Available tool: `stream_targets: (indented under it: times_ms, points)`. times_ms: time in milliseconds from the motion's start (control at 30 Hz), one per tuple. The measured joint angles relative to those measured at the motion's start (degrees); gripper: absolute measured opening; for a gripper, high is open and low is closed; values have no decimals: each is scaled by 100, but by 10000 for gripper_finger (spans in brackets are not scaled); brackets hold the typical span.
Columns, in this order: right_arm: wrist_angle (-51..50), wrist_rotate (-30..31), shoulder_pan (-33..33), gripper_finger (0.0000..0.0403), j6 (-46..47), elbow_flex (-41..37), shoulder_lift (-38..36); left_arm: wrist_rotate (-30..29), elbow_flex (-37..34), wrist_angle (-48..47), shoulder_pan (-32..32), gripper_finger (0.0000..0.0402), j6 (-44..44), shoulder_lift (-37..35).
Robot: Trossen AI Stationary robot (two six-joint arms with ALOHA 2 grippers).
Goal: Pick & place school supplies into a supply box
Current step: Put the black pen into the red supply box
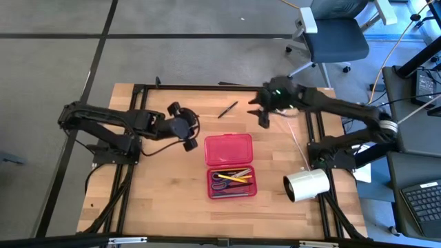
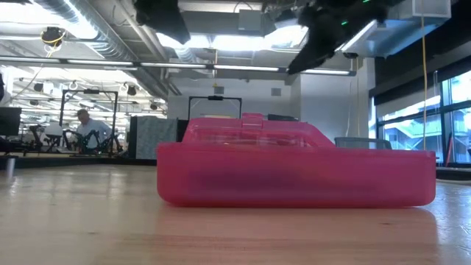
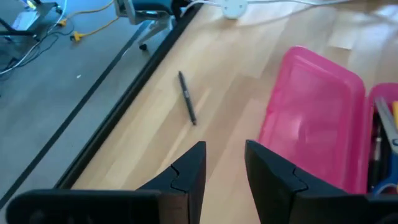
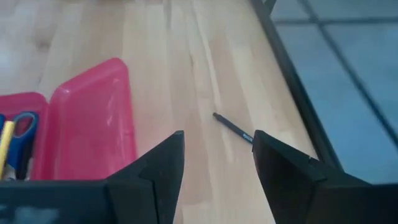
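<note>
One black pen (image 1: pixel 228 109) is all you have left lying loose on the bench (image 1: pixel 165 179), near the far edge and well apart from the red pencil case (image 1: pixel 230 166), so that is presumably your next pick. Your right end effector (image 1: pixel 262 114) hangs above the wood just beside that pen with its fingers partly open and nothing between them, which reads as a set-up for coming down on the thin barrel; in the right wrist view the pen (image 4: pixel 233 127) lies slantwise ahead of the gap. Your left end effector (image 1: pixel 185 129) waits just left of the case's lid, fingers partly apart and empty. The case sits open and flat, its hinged lid folded toward the far side so the tray faces up for dropping things in; blue-handled scissors (image 1: pixel 222 178) and yellow pencils (image 1: pixel 238 178) already lie lengthwise inside. Its plastic is translucent, smooth and round-cornered; the pen is slim and likely to roll, and the bench is pale planked wood. A white roll (image 1: pixel 306 184) sits near the right edge.
</note>
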Motion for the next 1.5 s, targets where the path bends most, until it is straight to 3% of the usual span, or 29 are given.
stream_targets:
  times_ms: [333,633,1000,1200,1367,1500]
  points:
    - [-675,-760,-623,194,-769,1871,2669,9,-796,181,280,101,-363,-248]
    - [-645,-1168,-584,194,-1600,2460,4308,260,-1284,285,408,101,-649,-248]
    - [-634,-1430,-500,194,-1735,3211,5246,209,-1293,299,408,101,-509,-246]
    - [-941,-1418,-504,194,-1744,3383,5281,216,-1293,299,408,99,-500,-246]
    - [-1385,-785,-503,194,-1994,3380,5283,255,-1293,297,408,99,-500,-246]
    - [-1384,-715,-525,194,-2068,3376,5281,266,-1293,297,408,103,-506,-246]
